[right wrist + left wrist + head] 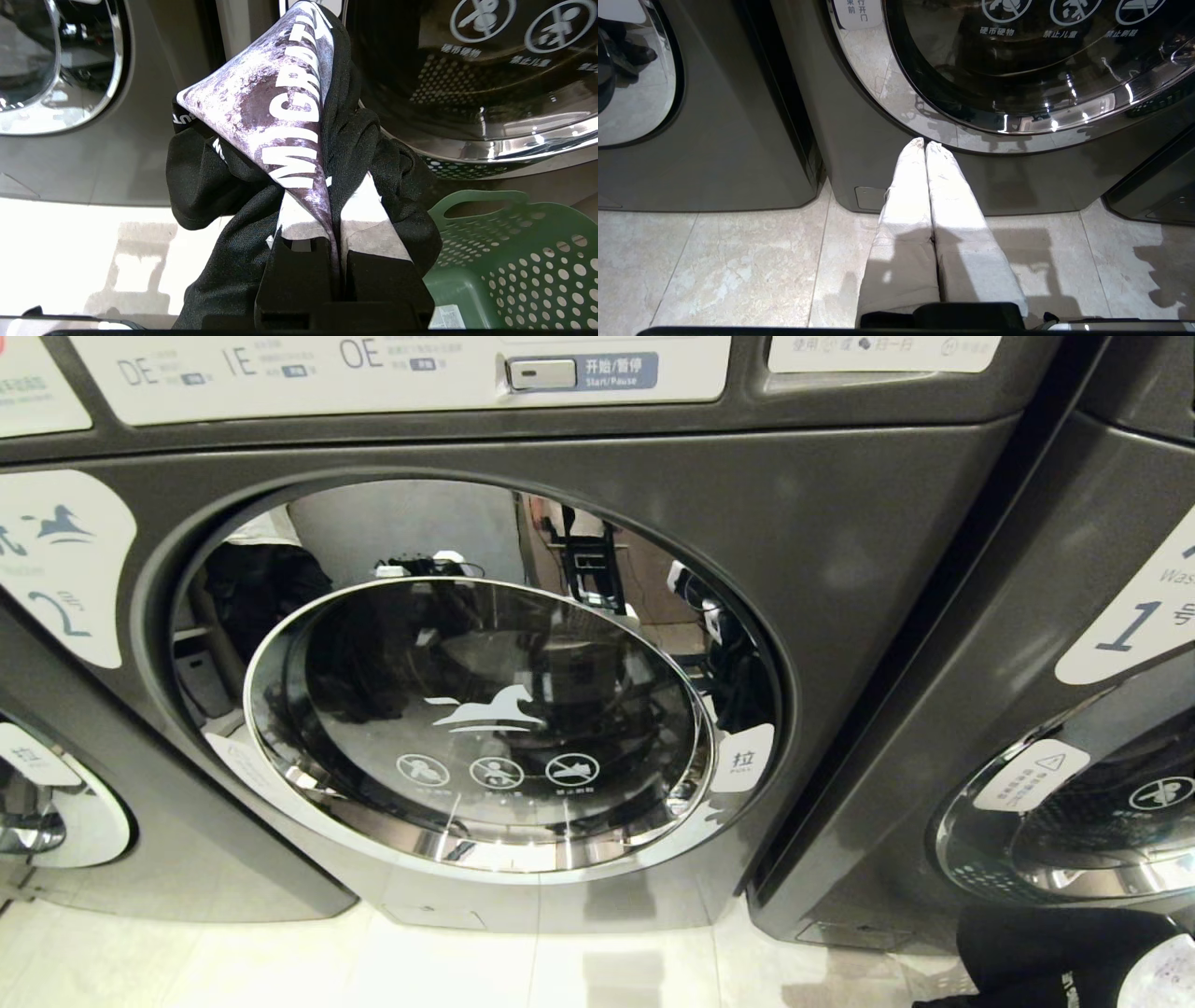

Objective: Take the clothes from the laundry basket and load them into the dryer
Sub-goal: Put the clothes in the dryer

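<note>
One garment is in play: a black T-shirt [299, 140] with a purple-grey print and white lettering, pinched between the pressed-together fingers of your right gripper [334, 219] and bunched up over them, hanging low in front of the machines. You can expect it to be light, limp and easy to snag; it will drape and swing rather than hold shape, so the bunched fold you already have is a fair grip, though loose tails below may drag. The green laundry basket [504, 261] sits on the floor just beside that gripper, under the neighbouring machine's door. Your left gripper [924, 145] is empty, its white-wrapped fingers pressed together and pointing at the lower rim of the dryer door [476, 728]. That door is what stands in your way: it looks shut, its chrome ring seated in the grey front, with the white pull tab [743, 758] on its right edge. You will probably need the free left gripper there before the shirt can go in. Similar machines flank it closely on both sides.
</note>
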